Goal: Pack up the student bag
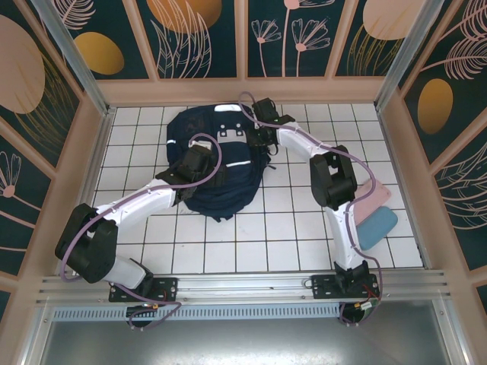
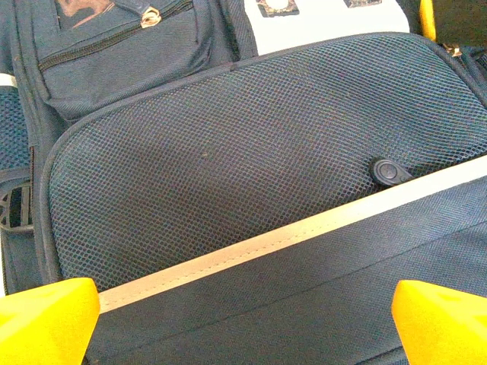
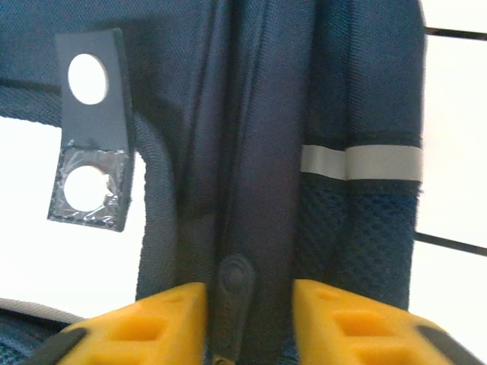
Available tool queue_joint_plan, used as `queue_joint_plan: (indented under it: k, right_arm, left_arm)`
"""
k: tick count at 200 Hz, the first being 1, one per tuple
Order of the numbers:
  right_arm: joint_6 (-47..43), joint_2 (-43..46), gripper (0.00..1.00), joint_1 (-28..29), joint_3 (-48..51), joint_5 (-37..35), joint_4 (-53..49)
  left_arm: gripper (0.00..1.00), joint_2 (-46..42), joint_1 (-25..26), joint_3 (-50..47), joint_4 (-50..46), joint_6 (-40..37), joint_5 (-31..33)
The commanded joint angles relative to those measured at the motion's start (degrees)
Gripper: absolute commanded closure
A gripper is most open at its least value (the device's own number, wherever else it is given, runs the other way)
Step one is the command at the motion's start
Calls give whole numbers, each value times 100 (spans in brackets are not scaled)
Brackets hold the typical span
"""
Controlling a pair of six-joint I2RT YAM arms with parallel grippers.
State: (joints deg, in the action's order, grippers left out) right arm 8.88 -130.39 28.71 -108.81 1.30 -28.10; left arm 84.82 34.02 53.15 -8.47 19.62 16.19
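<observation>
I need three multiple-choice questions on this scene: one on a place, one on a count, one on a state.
1. Where does the student bag lie? A. on the tiled table B. on the back wall C. on the rail
2. Pouches beside the right arm? A. none B. two C. four
3. The left gripper is: A. shut on a strap B. shut, empty C. open
1 A: it rests on white tiles. 2 B: one pink pouch, one blue pouch. 3 C: its yellow fingers stand far apart over the mesh.
</observation>
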Motion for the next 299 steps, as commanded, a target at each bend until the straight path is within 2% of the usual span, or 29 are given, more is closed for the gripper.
queue_joint_plan:
  k: [1, 30, 51, 79, 94, 122, 175, 196, 244, 272, 299]
  right_arm:
    - [14, -233, 76, 82, -201, -445, -297]
    - [53, -168, 82, 82, -215, -557, -275]
    - [76, -133, 91, 108, -298, -841, -355]
    - [69, 189, 92, 152, 9, -859, -301]
    - [51, 495, 93, 187, 362, -746, -167]
    - [51, 1232, 96, 205, 1311, -119, 284]
    - [114, 2667, 94, 232, 3506, 1056, 1341]
    - [53, 3034, 94, 232, 4128, 1294, 1697]
    - [-94, 3609, 95, 232, 5064, 2346, 2567]
    - [-89, 3948, 89, 232, 5477, 2334, 2854]
    - [5, 4083, 87, 232, 5600, 1811, 2907]
  left_arm:
    - [1, -30, -44, 81, -129, -54, 130]
    - [1, 17, -45, 79, -121, -41, 120]
    - [1, 73, -47, 79, -115, -27, 110]
    - [2, 163, -45, 64, -81, -9, 54]
    - [2, 269, -49, 87, -44, -1, -22]
    - [1, 522, -53, 202, 65, 29, -149]
    - [2, 1050, -46, 482, 301, 62, -353]
    - [3, 1238, -45, 599, 335, 70, -405]
    - [4, 1674, -45, 864, 317, 95, -578]
    - [6, 1907, -45, 967, 282, 130, -701]
    - [7, 2068, -45, 1090, 236, 121, -718]
